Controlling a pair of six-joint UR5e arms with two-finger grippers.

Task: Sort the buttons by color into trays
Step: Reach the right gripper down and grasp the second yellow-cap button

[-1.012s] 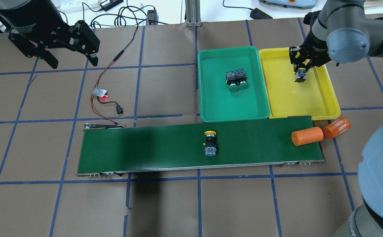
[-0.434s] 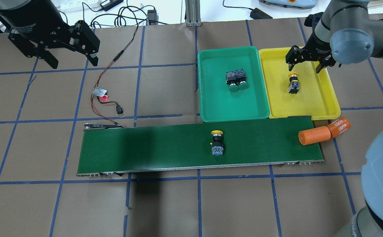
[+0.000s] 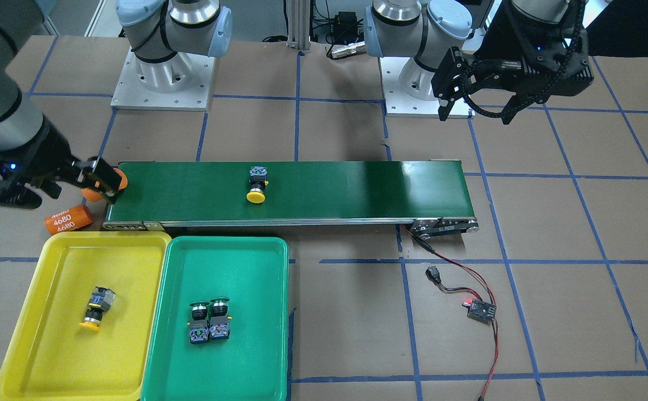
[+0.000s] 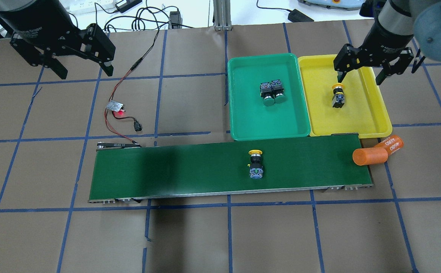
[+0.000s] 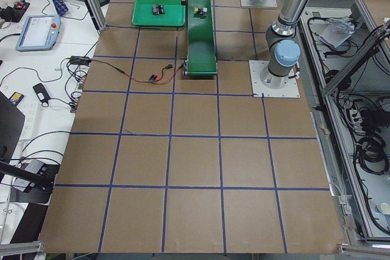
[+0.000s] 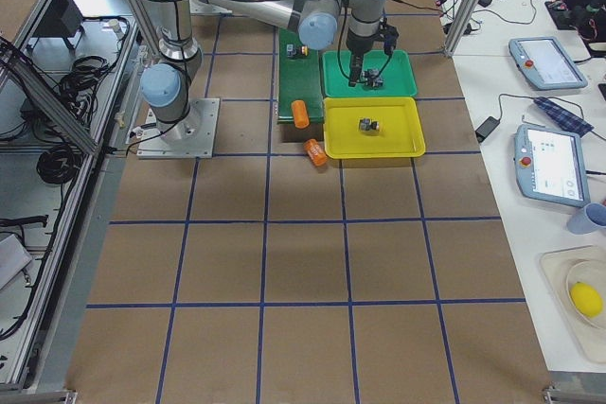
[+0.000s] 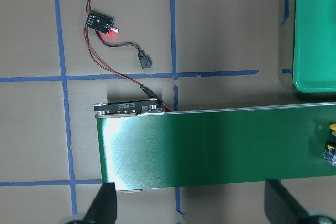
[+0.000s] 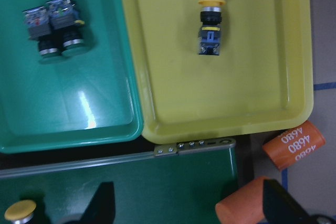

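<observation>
One yellow-capped button (image 4: pixel 337 96) lies on its side in the yellow tray (image 4: pixel 360 121); it also shows in the right wrist view (image 8: pixel 211 27). My right gripper (image 4: pixel 360 76) hovers open and empty high over that tray's near edge. A second yellow-capped button (image 4: pixel 255 165) lies on the dark-green conveyor belt (image 4: pixel 186 170), right of its middle. Two green-capped buttons (image 4: pixel 272 92) lie side by side in the green tray (image 4: pixel 258 125). My left gripper (image 4: pixel 84 70) is open and empty, high over the table's far left.
An orange cylinder (image 4: pixel 368 156) overhangs the belt's right end. A second, labelled one (image 4: pixel 389 146) lies on the table beside it. A small circuit board (image 4: pixel 114 106) with red wires lies left of the trays. The trays touch each other and the belt's far edge.
My right gripper opened and let the yellow button down into the yellow tray, then rose. The belt carried the other yellow button and the orange cylinder to the right.
</observation>
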